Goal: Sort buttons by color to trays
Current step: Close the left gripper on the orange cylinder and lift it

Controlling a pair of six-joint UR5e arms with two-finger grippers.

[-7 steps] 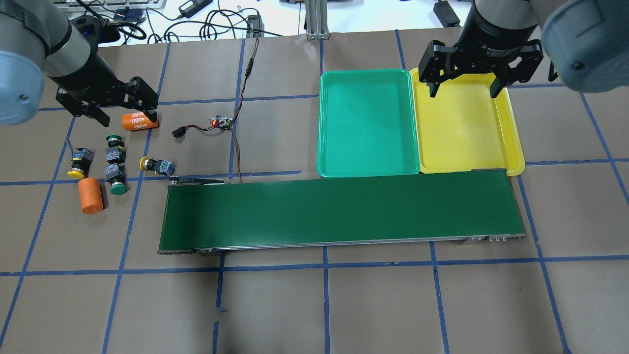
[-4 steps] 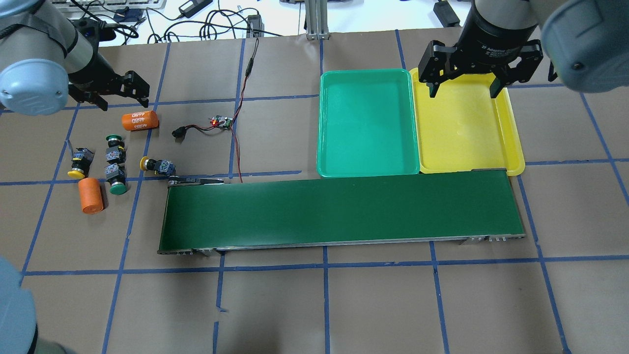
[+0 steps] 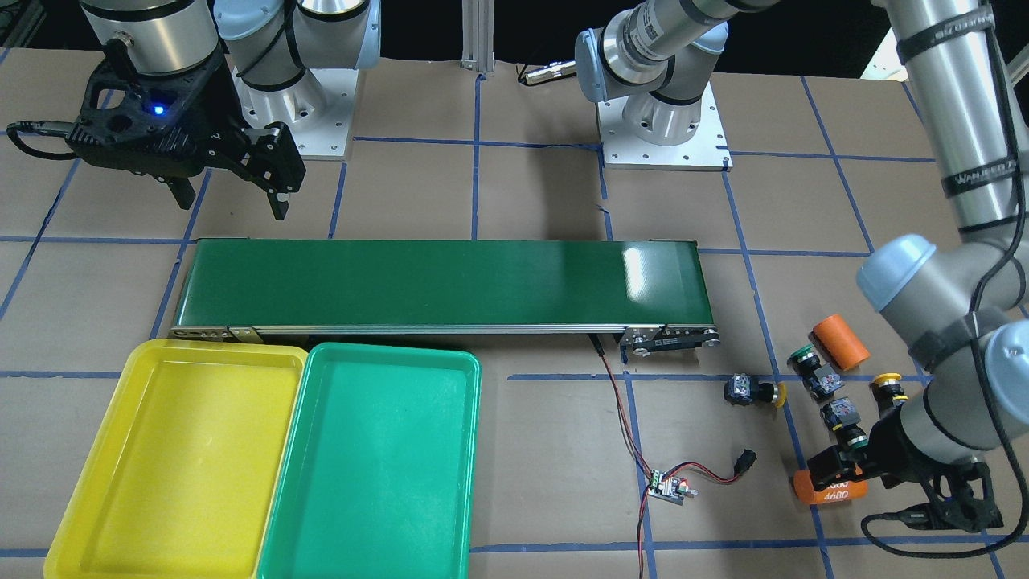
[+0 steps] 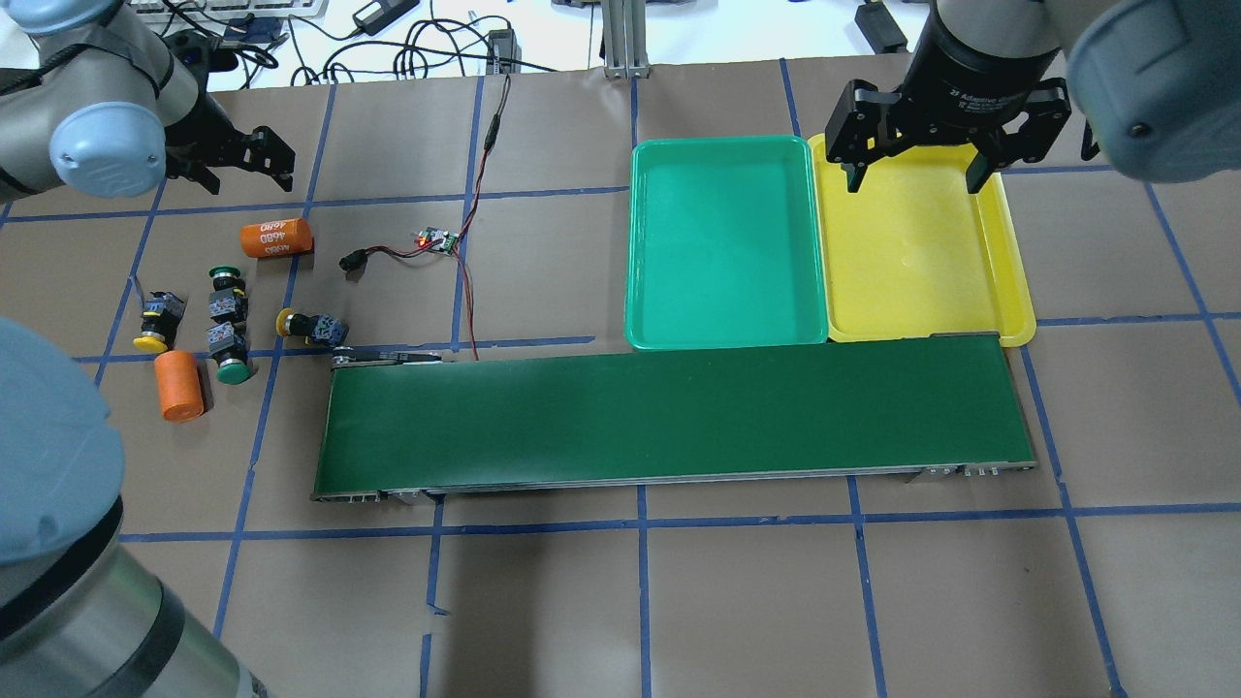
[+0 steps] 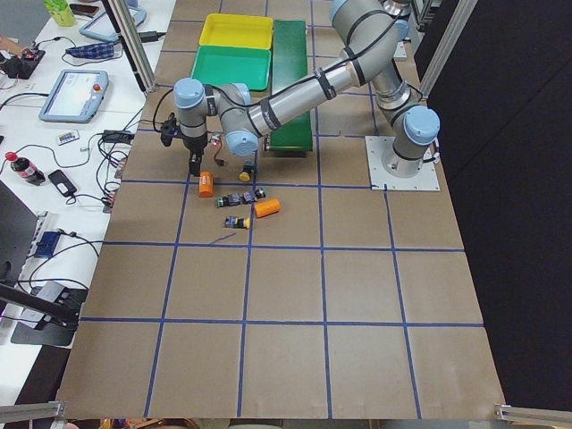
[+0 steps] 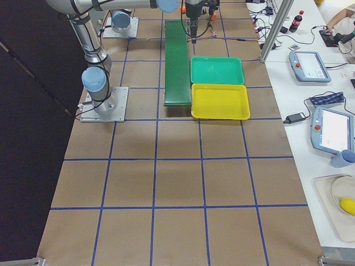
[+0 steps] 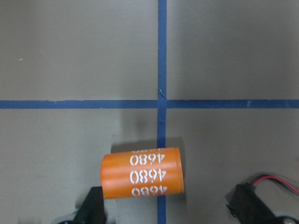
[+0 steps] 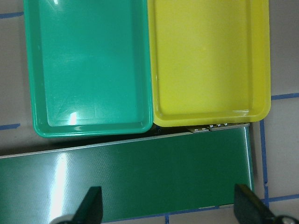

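Observation:
Four buttons lie at the table's left: yellow-capped ones [image 4: 153, 322] [image 4: 308, 327] and green-capped ones [image 4: 226, 291] [image 4: 229, 355]. In the front-facing view they show as yellow [image 3: 752, 392] [image 3: 888, 388] and green [image 3: 812, 367] [image 3: 844, 420]. My left gripper [image 4: 238, 173] hangs open beyond them, over the orange "4680" cylinder [image 7: 142, 173]. The left wrist view shows that cylinder low between the spread fingertips [image 7: 93, 207], untouched. The green tray [image 4: 722, 242] and yellow tray [image 4: 916, 252] sit side by side and hold nothing. High over the belt, by the yellow tray's near edge, my right gripper [image 4: 913, 179] stands open.
A long dark green conveyor belt [image 4: 669, 417] runs in front of both trays. A second orange cylinder [image 4: 180, 385] lies beside the buttons. A small circuit board [image 4: 436, 239] with red wires sits between the buttons and the trays. My left arm's elbow [image 4: 58, 456] looms at bottom left.
My left gripper has come down toward the "4680" cylinder, and the arm's elbow has swung into the lower left. The right arm and all objects stayed still.

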